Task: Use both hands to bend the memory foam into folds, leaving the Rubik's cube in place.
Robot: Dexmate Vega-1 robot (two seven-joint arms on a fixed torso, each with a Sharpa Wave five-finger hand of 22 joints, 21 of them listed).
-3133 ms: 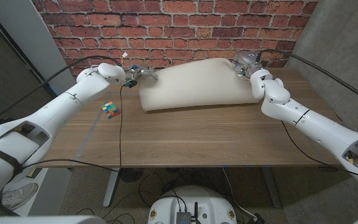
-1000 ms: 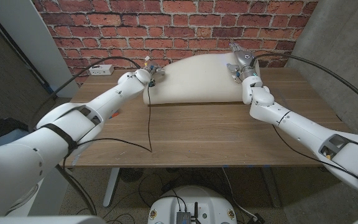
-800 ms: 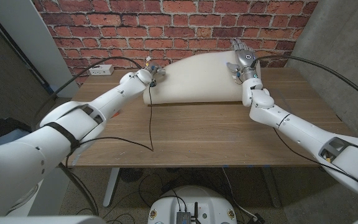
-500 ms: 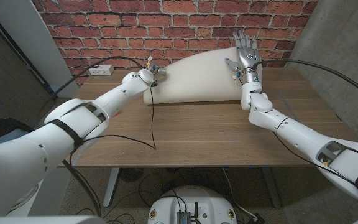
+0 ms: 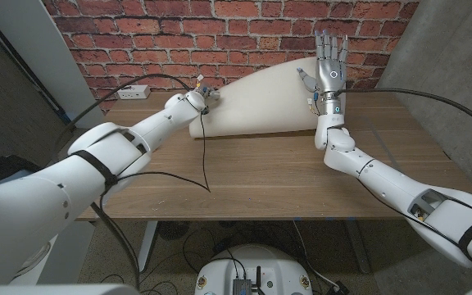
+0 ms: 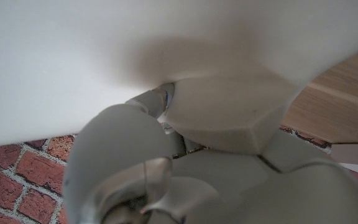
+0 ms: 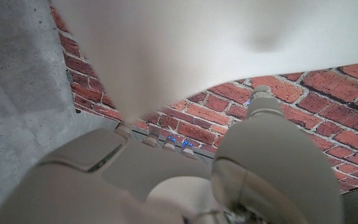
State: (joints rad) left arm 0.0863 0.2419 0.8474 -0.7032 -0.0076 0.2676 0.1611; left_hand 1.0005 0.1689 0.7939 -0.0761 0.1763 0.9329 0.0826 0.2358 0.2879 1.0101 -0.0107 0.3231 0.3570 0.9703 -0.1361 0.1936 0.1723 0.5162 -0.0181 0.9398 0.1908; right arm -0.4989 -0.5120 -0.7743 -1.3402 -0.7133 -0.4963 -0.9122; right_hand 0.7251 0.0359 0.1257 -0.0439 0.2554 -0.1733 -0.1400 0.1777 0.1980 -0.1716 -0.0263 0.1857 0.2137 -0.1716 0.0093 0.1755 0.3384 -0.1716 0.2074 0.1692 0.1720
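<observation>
Wooden tabletop, plank grain running side to side. Red brick wall right behind it, also seen in the right wrist view. Grey concrete wall to the right. White power strip on the far left corner of the tabletop. Black cable lying looped across the wood. Tangle of cables on the floor below.

Memory foam: off-white, matt, soft-looking, smooth skin w/ no visible weave. Table: wood, brown grain, satin sheen. Right hand: grey metal-look fingers, slight gloss; left hand similar, w/ glossy white plastic arm shells. Wall at the back: rough red brick, matt. Cable: black rubbery, matt.
</observation>
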